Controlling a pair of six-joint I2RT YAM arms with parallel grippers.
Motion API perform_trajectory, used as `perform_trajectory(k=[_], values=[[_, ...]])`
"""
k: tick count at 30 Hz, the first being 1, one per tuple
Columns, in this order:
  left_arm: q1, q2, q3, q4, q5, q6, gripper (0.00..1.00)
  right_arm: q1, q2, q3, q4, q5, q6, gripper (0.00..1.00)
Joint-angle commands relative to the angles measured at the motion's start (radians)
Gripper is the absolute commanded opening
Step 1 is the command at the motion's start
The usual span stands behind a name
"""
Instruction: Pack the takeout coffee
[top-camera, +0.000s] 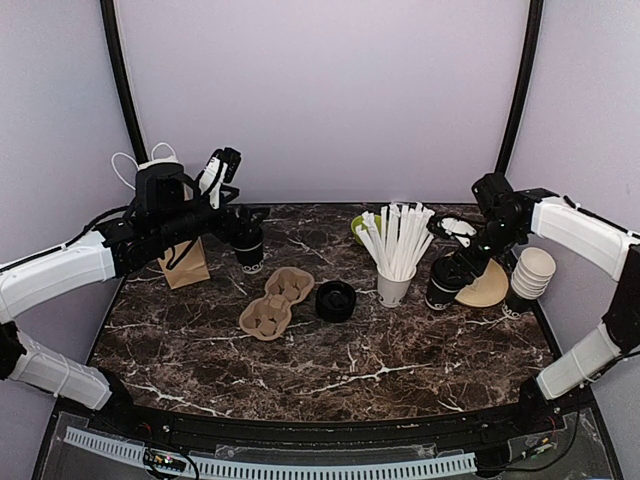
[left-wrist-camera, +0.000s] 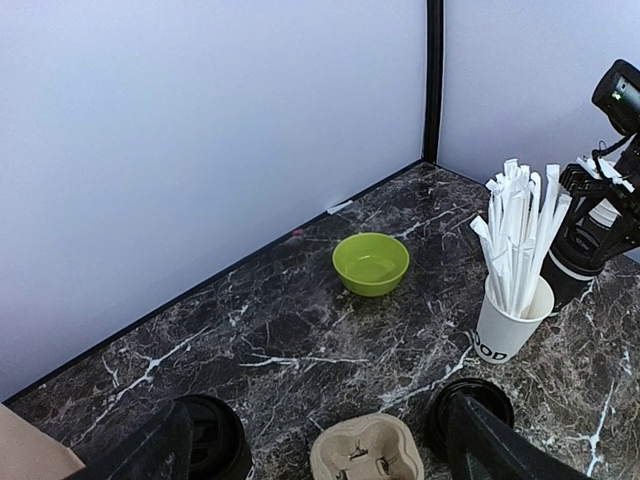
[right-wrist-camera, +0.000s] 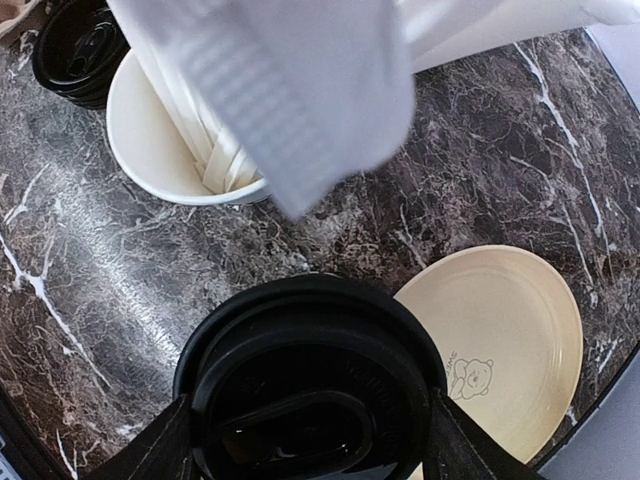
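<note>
Right wrist view shows the takeout coffee (right-wrist-camera: 310, 370) on the counter (right-wrist-camera: 480, 150) beside the plate (right-wrist-camera: 510, 330), your right gripper (right-wrist-camera: 310, 445) closed round it. Judge it top-heavy, thin-walled, slick-lidded: hold the paper wall under the lid, gently, upright. Farther left, your left gripper (left-wrist-camera: 318, 425) gapes empty near a second coffee (left-wrist-camera: 215, 440).

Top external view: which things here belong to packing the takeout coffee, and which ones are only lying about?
For the job: left coffee cup, right coffee cup; probably also the cup carrier and paper bag.

Only lying about: straw cup, green bowl, lid stack, stack of lidless cups, beige plate.
</note>
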Motion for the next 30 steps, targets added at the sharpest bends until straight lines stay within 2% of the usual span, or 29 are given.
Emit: perform_trajectory(k=[1,6,13,18,20,23,30], values=[[0.005,-0.02,0.03,-0.018,-0.002,0.011,0.91,-0.006,0.016,-0.009,0.061,0.023,0.017,0.72],[0.005,0.007,0.08,-0.087,0.006,-0.001,0.9,-0.006,0.016,-0.01,0.048,-0.005,0.012,0.81],[0.006,0.076,0.178,-0.221,0.026,-0.031,0.88,-0.006,-0.011,0.003,0.009,-0.032,0.022,0.86],[0.005,0.11,0.232,-0.316,0.037,-0.096,0.79,-0.006,-0.058,0.045,-0.053,-0.043,0.03,0.86],[0.004,0.112,0.264,-0.378,0.053,-0.126,0.74,-0.006,-0.092,0.055,-0.081,-0.051,0.039,0.86],[0.004,0.113,0.31,-0.491,0.083,-0.159,0.71,-0.006,-0.153,0.042,-0.098,-0.077,0.059,0.85],[-0.021,0.141,0.263,-0.564,0.179,-0.161,0.58,0.014,-0.265,0.015,-0.123,-0.165,0.025,0.77]])
